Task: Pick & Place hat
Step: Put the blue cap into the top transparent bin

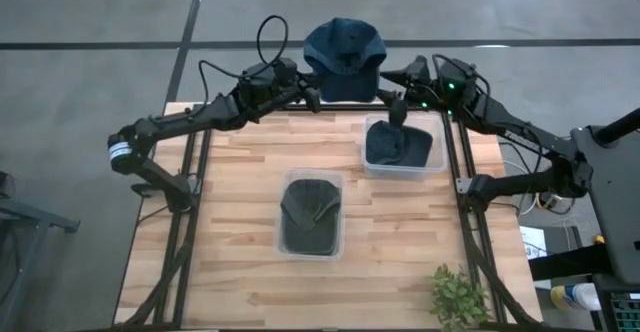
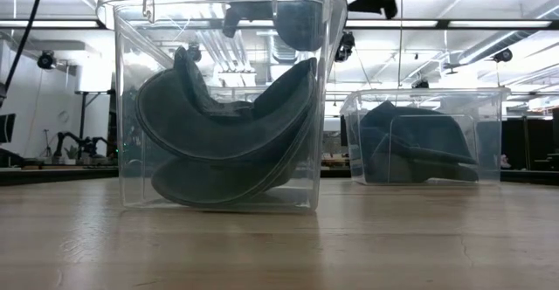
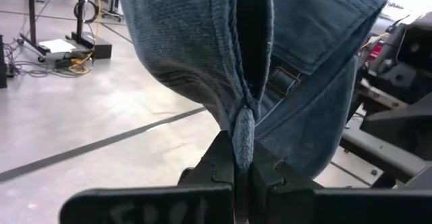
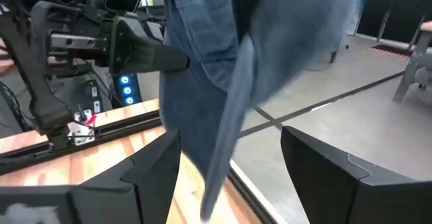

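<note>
Left gripper clamped tight on the hat edge, holding it beyond the table's far edge over open floor. Right gripper spread wide just beside the hat, holding nothing. Near bin holds a dark hat; second bin, below the right gripper, holds another.

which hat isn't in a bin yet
The blue hat, held up past the table's far edge with the left gripper shut on its edge. The two dark hats each lie in a clear bin.
</note>
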Available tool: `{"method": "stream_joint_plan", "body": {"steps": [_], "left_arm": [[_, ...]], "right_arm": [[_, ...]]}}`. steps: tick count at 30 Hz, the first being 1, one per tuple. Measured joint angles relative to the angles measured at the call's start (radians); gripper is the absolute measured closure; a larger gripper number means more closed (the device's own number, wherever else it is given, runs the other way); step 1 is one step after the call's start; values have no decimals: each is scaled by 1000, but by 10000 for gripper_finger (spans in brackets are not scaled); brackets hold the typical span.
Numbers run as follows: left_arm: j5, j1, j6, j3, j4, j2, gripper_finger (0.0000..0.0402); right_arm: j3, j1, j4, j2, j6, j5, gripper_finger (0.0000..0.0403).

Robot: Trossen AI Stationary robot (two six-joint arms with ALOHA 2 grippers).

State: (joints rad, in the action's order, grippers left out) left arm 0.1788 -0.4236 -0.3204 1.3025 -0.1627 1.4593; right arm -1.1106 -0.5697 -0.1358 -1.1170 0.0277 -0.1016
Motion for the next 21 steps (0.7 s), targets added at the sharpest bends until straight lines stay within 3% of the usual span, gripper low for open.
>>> {"method": "stream_joint_plan", "body": {"steps": [8,12,17,21], "left_arm": [[5,0,10,0,7,0,398],[5,0,8,0,8,0,398],[5,0,7,0,8,0,398],[4,0,7,0,21,-1,398]], "right_arm": [[-152,0,-75,-130,-50,-3,146],[-206,0,-97,-184,-32,4,164],[-243,-1,-98,-233,-21,27,227],[-246,-1,-101,-254,-6,29,308]]}}
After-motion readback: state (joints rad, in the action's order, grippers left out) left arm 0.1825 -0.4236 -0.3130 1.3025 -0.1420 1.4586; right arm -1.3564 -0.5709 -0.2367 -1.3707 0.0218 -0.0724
